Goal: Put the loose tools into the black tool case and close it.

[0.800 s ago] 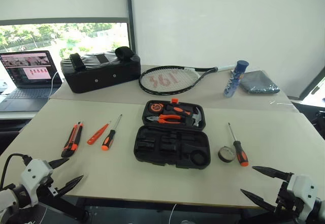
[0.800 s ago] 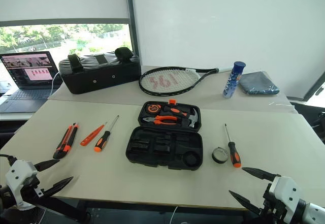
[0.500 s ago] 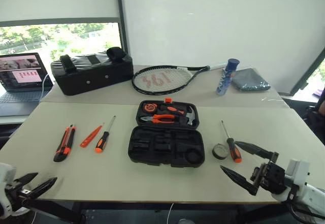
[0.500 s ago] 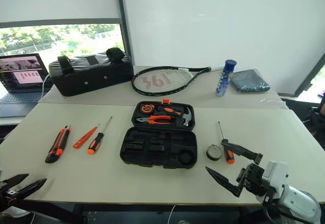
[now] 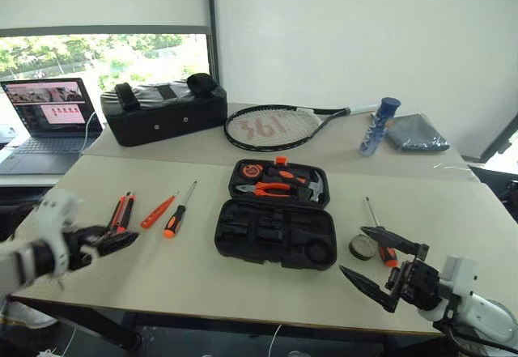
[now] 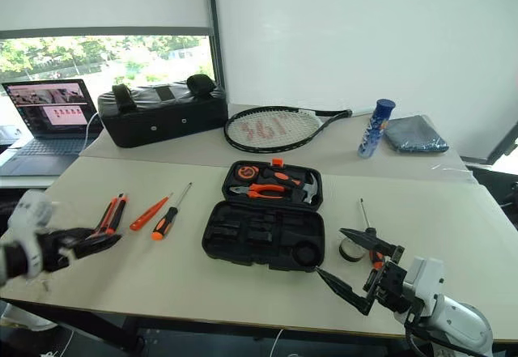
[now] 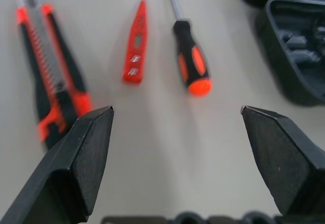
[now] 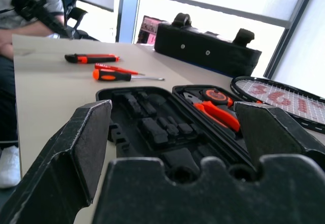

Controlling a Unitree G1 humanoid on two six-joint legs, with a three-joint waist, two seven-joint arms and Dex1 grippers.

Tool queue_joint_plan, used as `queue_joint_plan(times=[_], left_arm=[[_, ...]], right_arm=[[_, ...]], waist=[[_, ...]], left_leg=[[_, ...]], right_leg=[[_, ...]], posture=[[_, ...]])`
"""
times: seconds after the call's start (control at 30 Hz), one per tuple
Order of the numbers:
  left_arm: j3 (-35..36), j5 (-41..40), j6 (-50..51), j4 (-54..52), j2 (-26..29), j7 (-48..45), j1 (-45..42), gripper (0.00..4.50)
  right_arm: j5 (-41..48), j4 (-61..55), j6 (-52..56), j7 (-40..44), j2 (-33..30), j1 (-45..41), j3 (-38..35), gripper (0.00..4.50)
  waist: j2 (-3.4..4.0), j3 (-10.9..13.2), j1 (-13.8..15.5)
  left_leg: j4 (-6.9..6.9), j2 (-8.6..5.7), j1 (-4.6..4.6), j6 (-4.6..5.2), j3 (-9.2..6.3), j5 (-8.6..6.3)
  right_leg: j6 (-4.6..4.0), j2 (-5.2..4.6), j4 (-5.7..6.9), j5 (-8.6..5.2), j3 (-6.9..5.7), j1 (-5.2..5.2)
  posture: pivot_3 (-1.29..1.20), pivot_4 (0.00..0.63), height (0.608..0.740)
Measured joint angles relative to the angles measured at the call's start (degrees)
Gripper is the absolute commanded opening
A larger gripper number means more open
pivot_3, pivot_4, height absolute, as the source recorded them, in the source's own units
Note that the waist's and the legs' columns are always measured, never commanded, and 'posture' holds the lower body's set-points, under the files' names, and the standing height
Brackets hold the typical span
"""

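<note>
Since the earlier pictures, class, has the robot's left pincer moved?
Yes. The left pincer has come up over the table edge toward the orange-and-black utility knife, its tips now beside the knife's near end.

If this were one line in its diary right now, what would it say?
left gripper: open, near utility knife | right gripper: open, near tape roll | tool case: open

Right-hand screwdriver (image 5: 380,235) handle partly hidden behind right gripper (image 5: 380,258) fingers (image 5: 396,240)

Your robot's left gripper (image 5: 116,241) has two matte black plastic fingers (image 7: 86,148), wedge-shaped and tapering to points, on a white moulded wrist housing. Its right gripper (image 5: 380,258) matches: black pointed fingers, dark mechanism block, white rounded wrist casing.
</note>
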Motion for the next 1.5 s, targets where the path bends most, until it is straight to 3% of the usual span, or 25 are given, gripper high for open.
queue_joint_plan(times=[0.13, 0.3, 0.4, 0.63, 0.67, 0.87, 1.0, 1.1, 1.23, 1.3, 1.5], left_arm=[[-14.18, 3.55, 7.51, 3.89, -3.42, 5.63, -16.62, 4.29], [-24.15, 9.23, 8.94, 10.19, -7.62, 8.30, -23.18, 4.29], [-27.58, 13.15, 7.33, 13.70, -8.14, 8.34, -24.36, 3.62], [-32.07, 19.62, 2.35, 16.79, -11.70, 7.57, -25.48, 0.97], [-31.93, 19.79, 2.11, 17.37, -12.07, 7.47, -25.64, 0.86], [-28.75, 21.10, -1.42, 19.72, -15.53, 6.98, -25.52, 0.86], [-25.07, 20.82, -12.47, 19.45, -14.31, -0.01, -24.34, 0.86], [-25.33, 23.38, -35.14, 20.70, -10.78, -16.30, -23.33, 0.86], [-32.52, 29.88, -58.34, 30.29, -11.57, -35.22, -29.92, 0.86], [-37.49, 33.64, -64.96, 36.12, -13.99, -41.40, -34.33, 0.86], [-47.98, 45.53, -73.74, 55.14, -25.45, -47.39, -48.01, 0.86]], right_arm=[[-0.09, 0.29, 0.24, 0.06, -0.18, -0.05, 0.25, 4.47], [-0.45, 0.28, 0.65, -0.65, -0.20, -1.33, 0.76, 4.47], [-0.47, 0.22, 0.72, -1.64, -0.16, -0.92, 0.73, 4.50], [-1.04, 0.00, 0.70, -2.81, 0.60, 1.04, 0.78, 4.50], [-1.04, -0.06, 0.69, -2.96, 0.60, 1.19, 0.75, 4.50], [-1.18, -0.84, 0.68, -3.30, 0.64, 3.38, 0.76, 4.50], [-0.98, -1.20, 0.68, -3.42, 0.39, 5.79, -1.05, 4.50], [-0.70, -1.53, 0.68, -3.10, -0.69, 8.10, -3.92, 4.50], [-0.24, -1.23, 0.66, -2.27, -1.12, 8.51, -5.67, 4.50], [-0.06, -0.94, 0.66, -2.21, -1.12, 8.67, -6.02, 4.50], [0.01, -1.87, 0.65, -3.01, 0.50, 9.97, -6.03, 4.50]], waist=[[0.03, 0.00, -0.49], [0.03, 0.00, -1.32], [0.03, 0.01, -1.19], [0.04, 0.01, -0.14], [0.05, 0.00, -0.11], [0.10, -0.03, 0.37], [0.10, -0.02, 0.22], [0.12, -0.01, 0.17], [0.13, -0.01, 1.02], [0.15, -0.01, 1.57], [0.16, 0.01, 1.41]], left_leg=[[-0.01, -0.05, -0.02, 0.00, -0.03, 0.00], [-0.02, -0.04, -0.23, -0.01, -0.20, 0.00], [0.01, -0.07, -0.31, -0.01, -0.28, 0.00], [0.14, -0.13, -0.35, -0.02, -0.30, 0.01], [0.14, -0.13, -0.34, -0.02, -0.30, 0.01], [0.31, -0.16, -0.42, -0.02, -0.44, 0.01], [0.31, -0.14, -0.57, -0.03, -0.57, 0.01], [0.29, -0.14, -0.59, -0.04, -0.59, 0.02], [0.50, -0.18, -0.59, -0.04, -0.60, 0.03], [0.70, -0.20, -0.72, -0.03, -0.65, 0.03], [0.90, -0.25, -1.11, 0.03, -0.93, -0.01]], right_leg=[[-0.01, 0.04, 0.08, 0.01, 0.02, -0.02], [-0.04, 0.15, 0.14, 0.02, 0.04, -0.21], [-0.04, 0.12, 0.12, 0.02, -0.01, -0.21], [-0.02, 0.06, 0.12, 0.01, -0.05, -0.18], [-0.02, 0.06, 0.12, 0.01, -0.05, -0.16], [-0.01, 0.04, 0.19, 0.00, -0.18, -0.13], [-0.04, 0.04, 0.14, 0.02, -0.34, -0.19], [-0.05, 0.02, 0.05, 0.02, -0.43, -0.15], [-0.04, 0.00, 0.01, 0.02, -0.52, 0.01], [0.00, 0.01, 0.02, 0.01, -0.59, 0.02], [0.11, 0.02, 0.00, 0.03, -0.73, -0.10]], posture=[[0.00, 0.150, 0.740], [0.00, 0.150, 0.740], [0.00, 0.150, 0.740], [0.00, 0.150, 0.740], [0.00, 0.150, 0.740], [0.00, 0.150, 0.740], [0.00, 0.150, 0.740], [0.00, 0.150, 0.740], [0.00, 0.150, 0.740], [0.00, 0.150, 0.740], [0.00, 0.150, 0.740]])
